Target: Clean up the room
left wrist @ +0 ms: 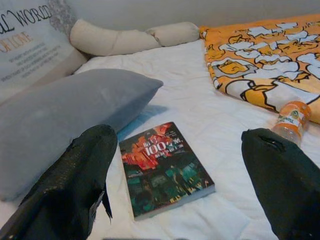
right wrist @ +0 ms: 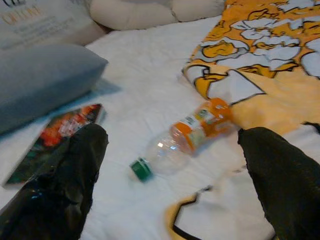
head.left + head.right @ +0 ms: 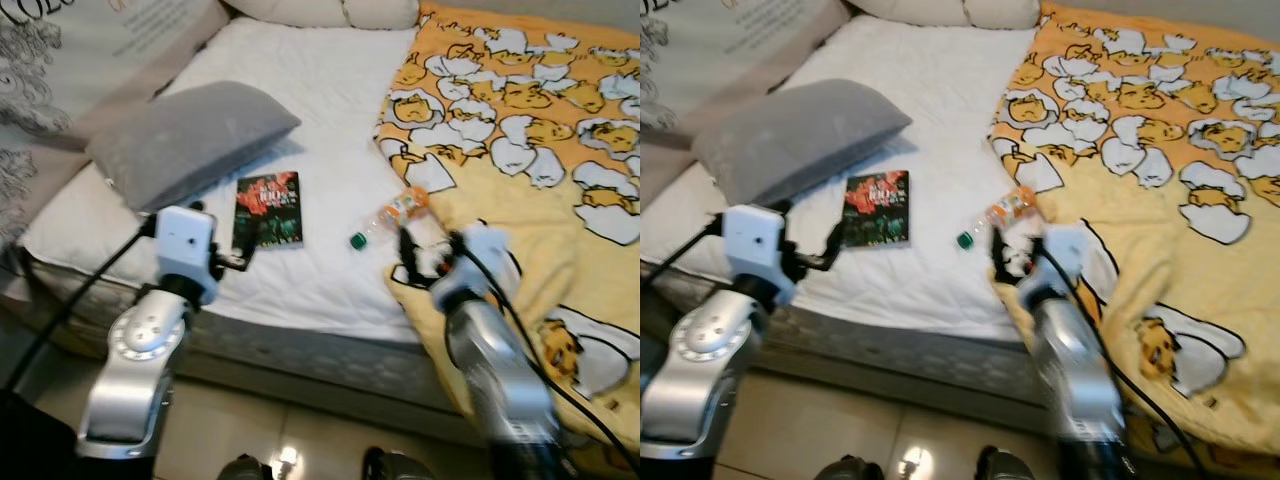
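Observation:
A dark book with a red and green cover lies flat on the white mattress, beside a grey pillow. A clear plastic bottle with an orange label and green cap lies on its side at the edge of the yellow duck blanket. My left gripper hovers at the bed's near edge, just short of the book, fingers wide open. My right gripper is open too, just short of the bottle, its fingers spread either side of it.
A long cream bolster lies along the head of the bed. A printed cushion leans at the left. The mattress edge faces me above a tiled floor. My feet stand just below the bed.

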Robot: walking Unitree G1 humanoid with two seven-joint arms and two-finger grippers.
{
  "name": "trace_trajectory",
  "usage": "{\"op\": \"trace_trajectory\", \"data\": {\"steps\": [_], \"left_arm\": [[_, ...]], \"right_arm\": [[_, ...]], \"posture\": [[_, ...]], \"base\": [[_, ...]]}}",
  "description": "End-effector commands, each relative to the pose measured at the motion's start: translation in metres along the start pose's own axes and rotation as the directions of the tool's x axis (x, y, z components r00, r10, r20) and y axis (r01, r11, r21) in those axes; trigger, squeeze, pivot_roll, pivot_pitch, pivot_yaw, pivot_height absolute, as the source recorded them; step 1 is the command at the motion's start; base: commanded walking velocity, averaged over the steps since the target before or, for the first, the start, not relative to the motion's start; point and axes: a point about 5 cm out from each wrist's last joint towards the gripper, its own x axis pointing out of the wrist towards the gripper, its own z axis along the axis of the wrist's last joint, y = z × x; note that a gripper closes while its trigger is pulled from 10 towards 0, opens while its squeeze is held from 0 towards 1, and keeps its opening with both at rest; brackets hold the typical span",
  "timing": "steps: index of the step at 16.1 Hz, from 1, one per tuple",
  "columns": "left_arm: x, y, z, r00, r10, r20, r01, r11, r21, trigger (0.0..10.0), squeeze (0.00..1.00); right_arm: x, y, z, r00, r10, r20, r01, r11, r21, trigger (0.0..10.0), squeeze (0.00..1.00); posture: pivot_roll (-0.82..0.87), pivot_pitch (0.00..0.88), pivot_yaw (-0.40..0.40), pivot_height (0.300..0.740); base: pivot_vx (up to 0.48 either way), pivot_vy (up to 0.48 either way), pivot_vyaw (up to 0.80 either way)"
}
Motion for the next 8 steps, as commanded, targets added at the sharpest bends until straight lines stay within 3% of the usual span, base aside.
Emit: {"op": "trace_trajectory", "data": {"steps": [1, 4, 5, 7, 8], "left_arm": [[-0.001, 0.002, -0.004, 1.000, 0.021, -0.013, -0.021, 1.000, 0.010, 10.0, 0.00], [-0.002, 0.001, -0.007, 0.999, 0.040, -0.013, -0.040, 0.999, -0.002, 10.0, 0.00], [-0.004, 0.001, -0.008, 0.999, 0.044, -0.009, -0.044, 0.999, 0.000, 10.0, 0.00], [-0.005, 0.001, -0.007, 0.999, 0.047, 0.005, -0.047, 0.999, 0.020, 10.0, 0.00], [-0.005, 0.000, -0.006, 0.999, 0.038, 0.010, -0.038, 0.997, 0.060, 10.0, 0.00]], "right_arm": [[-0.005, 0.003, 0.005, 1.000, 0.023, -0.001, -0.023, 0.999, -0.025, 10.0, 0.00], [-0.018, 0.000, 0.006, 1.000, 0.027, -0.013, -0.028, 0.999, -0.035, 10.0, 0.00], [-0.024, -0.002, 0.004, 1.000, 0.008, -0.027, -0.009, 0.999, -0.042, 10.0, 0.00], [-0.028, -0.002, 0.000, 0.998, -0.013, -0.059, 0.011, 1.000, -0.020, 10.0, 0.00], [-0.028, 0.000, 0.000, 0.998, -0.006, -0.062, 0.006, 1.000, -0.003, 10.0, 0.00]], "posture": [[-0.04, 0.054, 0.039, 0.740], [-0.05, 0.045, 0.029, 0.740], [-0.04, 0.041, 0.018, 0.740], [-0.04, 0.038, 0.013, 0.740], [-0.04, 0.036, 0.012, 0.740]], "base": [[0.000, 0.450, -0.56], [0.000, 0.466, -0.72], [0.000, 0.476, 0.00], [0.000, 0.000, 0.00], [0.000, -0.480, 0.00]]}}
